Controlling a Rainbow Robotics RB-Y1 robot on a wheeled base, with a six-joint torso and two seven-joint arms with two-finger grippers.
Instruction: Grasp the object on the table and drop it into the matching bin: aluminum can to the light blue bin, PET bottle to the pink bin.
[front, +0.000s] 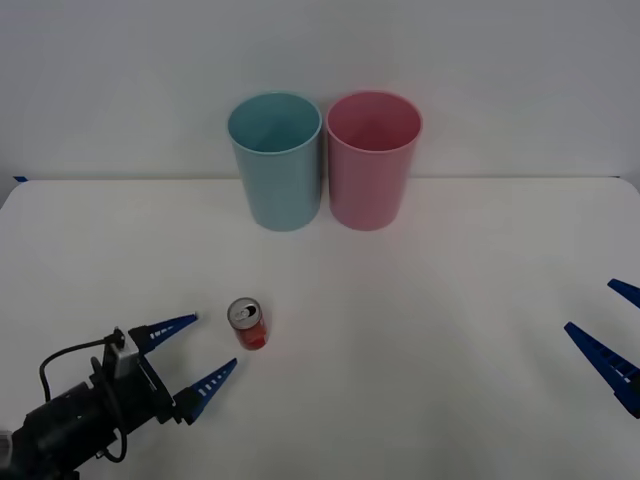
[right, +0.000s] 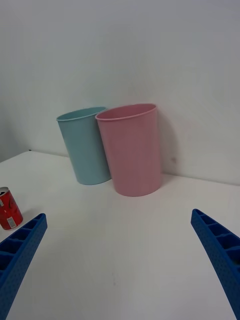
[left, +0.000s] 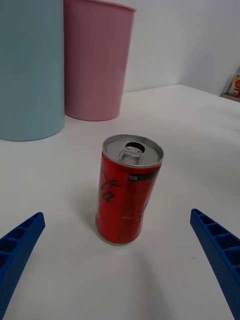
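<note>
The red can (front: 247, 323) is stood upright on the white desk (front: 420, 330), well in front of the two bins. The blue bin (front: 276, 160) and pink bin (front: 372, 158) are set just beside each other at the back. The left pincer (front: 197, 350) is spread wide and empty, pointed at the can from just short of it, nothing in between. The right pincer (front: 612, 320) is parked at the desk's right edge, spread wide too, nothing held.

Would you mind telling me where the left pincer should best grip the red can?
Probably around the mid-body of the upright red can, from the robot's near-left side. The open left pincer already faces it, and its round wall suits opposing fingers.
</note>
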